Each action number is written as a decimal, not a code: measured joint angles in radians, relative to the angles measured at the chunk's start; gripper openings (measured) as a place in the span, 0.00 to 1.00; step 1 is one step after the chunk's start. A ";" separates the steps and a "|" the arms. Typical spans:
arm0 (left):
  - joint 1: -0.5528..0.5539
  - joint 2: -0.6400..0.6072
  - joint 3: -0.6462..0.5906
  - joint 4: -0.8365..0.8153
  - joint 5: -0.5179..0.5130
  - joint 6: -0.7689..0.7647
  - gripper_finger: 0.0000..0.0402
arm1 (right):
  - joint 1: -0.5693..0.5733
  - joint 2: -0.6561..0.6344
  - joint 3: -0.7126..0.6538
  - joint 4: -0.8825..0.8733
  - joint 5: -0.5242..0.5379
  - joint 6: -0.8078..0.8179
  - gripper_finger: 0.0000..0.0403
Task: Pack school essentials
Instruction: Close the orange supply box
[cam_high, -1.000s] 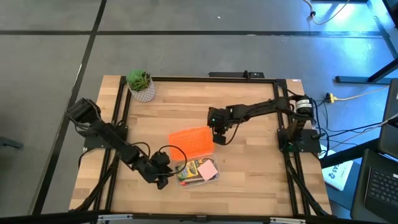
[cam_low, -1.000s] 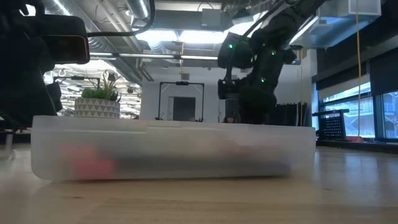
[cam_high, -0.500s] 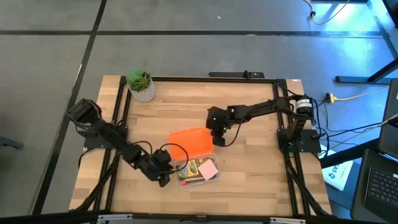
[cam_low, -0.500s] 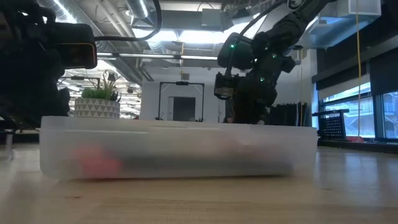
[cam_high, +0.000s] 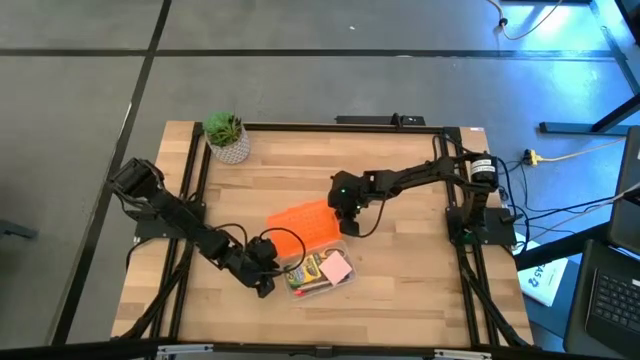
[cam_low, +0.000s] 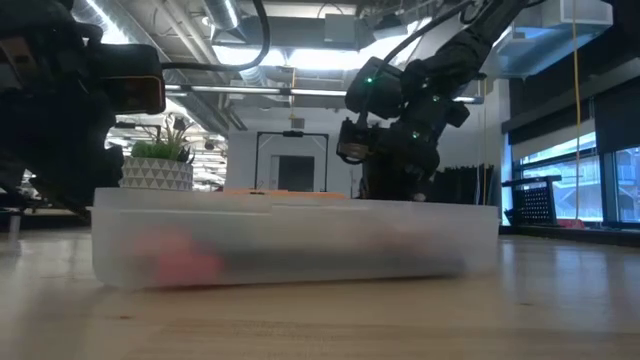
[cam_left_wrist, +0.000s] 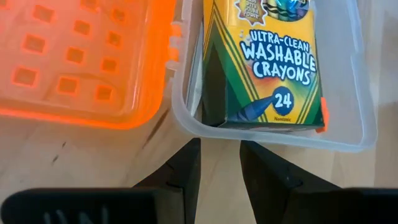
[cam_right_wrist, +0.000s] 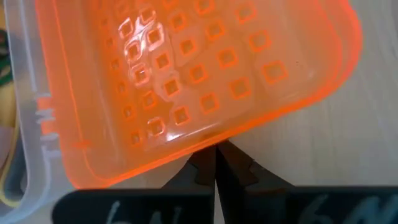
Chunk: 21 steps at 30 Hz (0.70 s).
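Observation:
A clear case lies near the table's near edge. It holds the green-and-yellow crayon box and the pink note pad. Its orange perforated lid hangs open toward the far side, its free edge a little raised. My left gripper is narrowly open at the case's left end. My right gripper is shut at the lid's right end. Scissors, pencils and eraser do not show plainly. In the low view the case looks frosted. My left gripper comes down at a slant from the table's left, and both fingertips meet the case's left end wall. The case stays flat on the table. My right gripper sets its shut fingertips against the underside of the lid's right edge, coming low from the right. That edge is tipped up off the table while the hinge side stays on the case.
A green potted plant stands in the far left corner, well away from both arms. A black frame borders the wooden table. Bare wood lies to the right of the case and beyond the lid.
My left gripper has moved toward the table's far edge, and the case has slid the same way. My right gripper has moved a little toward the left, and the lid's free edge has tipped up; an orange strip now shows above the case in the low view.

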 joint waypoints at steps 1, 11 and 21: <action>0.000 0.000 0.000 -0.003 -0.001 0.000 0.26 | 0.000 0.000 0.000 0.000 0.000 -0.007 0.01; 0.000 0.000 0.000 -0.040 0.008 0.000 0.26 | 0.019 -0.001 0.025 -0.016 -0.048 -0.109 0.01; -0.001 0.000 -0.001 -0.042 0.065 0.000 0.26 | 0.050 -0.002 0.074 -0.018 -0.060 -0.290 0.01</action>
